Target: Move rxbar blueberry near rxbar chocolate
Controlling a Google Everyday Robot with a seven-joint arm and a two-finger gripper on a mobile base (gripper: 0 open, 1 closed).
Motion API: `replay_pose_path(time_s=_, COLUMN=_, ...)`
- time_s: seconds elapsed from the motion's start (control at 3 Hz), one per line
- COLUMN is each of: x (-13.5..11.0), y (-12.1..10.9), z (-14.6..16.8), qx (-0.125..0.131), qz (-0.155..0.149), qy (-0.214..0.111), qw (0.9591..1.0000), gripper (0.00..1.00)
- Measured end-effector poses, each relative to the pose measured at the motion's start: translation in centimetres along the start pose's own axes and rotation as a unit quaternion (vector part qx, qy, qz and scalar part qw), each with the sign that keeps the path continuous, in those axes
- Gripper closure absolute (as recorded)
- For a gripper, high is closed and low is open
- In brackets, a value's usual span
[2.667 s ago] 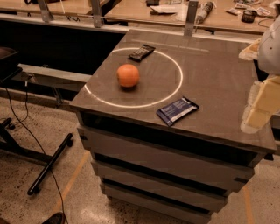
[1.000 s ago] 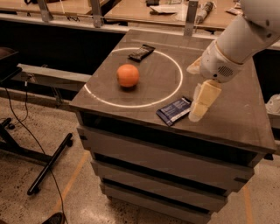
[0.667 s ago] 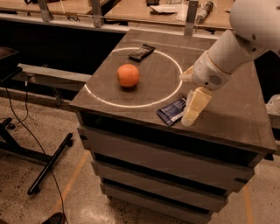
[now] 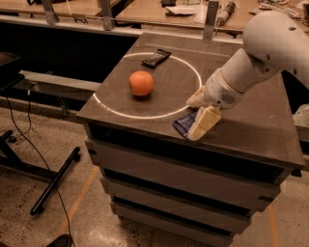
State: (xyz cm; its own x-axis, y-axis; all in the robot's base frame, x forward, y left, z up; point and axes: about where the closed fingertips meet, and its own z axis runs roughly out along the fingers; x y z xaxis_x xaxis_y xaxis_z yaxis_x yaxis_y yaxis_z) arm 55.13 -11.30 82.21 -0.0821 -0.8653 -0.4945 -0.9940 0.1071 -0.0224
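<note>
The rxbar blueberry [image 4: 184,123], a navy-blue wrapped bar, lies near the front edge of the dark cabinet top [image 4: 251,125], partly hidden under my gripper. The rxbar chocolate [image 4: 156,58], a black wrapped bar, lies at the far side of the top on the white circle line. My gripper [image 4: 199,113] is down over the right end of the blue bar. One cream finger [image 4: 195,100] stands behind the bar and the other [image 4: 203,124] in front of it, apart from each other. The white arm [image 4: 270,43] reaches in from the upper right.
An orange [image 4: 141,83] sits inside the white circle [image 4: 193,72], between the two bars. Wooden benches with clutter [image 4: 183,9] stand behind the cabinet. A black stand leg [image 4: 53,181] and cables lie on the floor at the left.
The arm has swung in from the right and come down to the blue bar; the gripper now straddles its right end. The bars and the orange have not moved.
</note>
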Motion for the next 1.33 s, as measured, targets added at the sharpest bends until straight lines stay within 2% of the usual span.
replay_pose_path(time_s=0.33, x=-0.3, y=0.0, z=-0.6, qx=0.0, qz=0.0, qy=0.0, qw=1.0, gripper=0.7)
replay_pose_path(time_s=0.67, x=-0.6, y=-0.2, z=-0.9, qx=0.002, qz=0.001, qy=-0.005, qw=1.0, gripper=0.99)
replay_pose_path(time_s=1.0, x=-0.7, y=-1.0, z=-0.8, qx=0.01, qz=0.003, qy=-0.024, qw=0.9997, gripper=1.0)
replay_pose_path(time_s=1.33, x=-2.9, y=-6.6, z=-5.1, qx=0.074, qz=-0.015, qy=-0.007, qw=0.9971, gripper=1.0)
